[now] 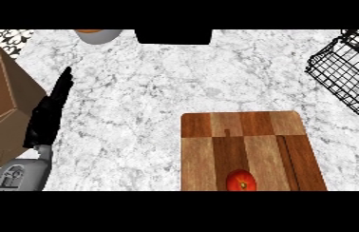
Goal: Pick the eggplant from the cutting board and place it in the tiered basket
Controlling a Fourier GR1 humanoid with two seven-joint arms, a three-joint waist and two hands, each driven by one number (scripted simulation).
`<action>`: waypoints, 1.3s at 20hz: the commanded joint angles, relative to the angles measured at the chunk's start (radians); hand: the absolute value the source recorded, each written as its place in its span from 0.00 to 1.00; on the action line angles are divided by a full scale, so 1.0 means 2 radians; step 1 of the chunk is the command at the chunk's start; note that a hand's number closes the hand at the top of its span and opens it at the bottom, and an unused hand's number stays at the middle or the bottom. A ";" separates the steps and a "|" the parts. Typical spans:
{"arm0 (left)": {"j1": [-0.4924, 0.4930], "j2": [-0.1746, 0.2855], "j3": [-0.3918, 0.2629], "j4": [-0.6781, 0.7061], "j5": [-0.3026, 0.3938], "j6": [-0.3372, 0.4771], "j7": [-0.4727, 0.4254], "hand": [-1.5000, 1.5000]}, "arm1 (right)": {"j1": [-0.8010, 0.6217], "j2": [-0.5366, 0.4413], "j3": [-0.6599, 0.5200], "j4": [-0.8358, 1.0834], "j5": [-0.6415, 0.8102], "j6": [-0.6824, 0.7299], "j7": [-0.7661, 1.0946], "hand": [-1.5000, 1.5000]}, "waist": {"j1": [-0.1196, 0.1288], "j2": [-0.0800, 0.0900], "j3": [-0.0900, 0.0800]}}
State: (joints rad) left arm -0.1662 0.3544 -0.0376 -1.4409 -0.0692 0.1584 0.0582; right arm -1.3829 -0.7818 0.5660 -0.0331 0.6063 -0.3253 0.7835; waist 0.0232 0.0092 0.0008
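A wooden cutting board (242, 140) lies on the marble counter at the lower right. On its near edge sits a round red fruit with a green stem spot (240, 180), looking like a tomato; no eggplant shows on the board. The black wire tiered basket (338, 69) stands at the right edge, partly cut off. My left hand (51, 110) rests at the left side with its fingers straight and pointing away, holding nothing, far from the board. The right hand does not show.
A grey bowl with an orange inside (99, 35) stands at the back left. A black object (173, 36) sits at the back middle. A brown wooden surface (14, 102) lies along the left edge beside my left forearm.
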 commanded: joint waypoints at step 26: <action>0.018 -0.019 0.019 -0.007 -0.016 -0.006 0.003 0.50 | 0.121 -0.052 -0.153 -0.130 -0.099 -0.206 -0.013 0.00 | -0.022 -0.011 -0.001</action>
State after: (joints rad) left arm -0.1527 0.3177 -0.0123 -1.4482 -0.1059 0.1485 0.0678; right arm -1.1714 -0.8564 0.2656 -0.2289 0.4028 -0.6888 0.7047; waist 0.0001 -0.0032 -0.0008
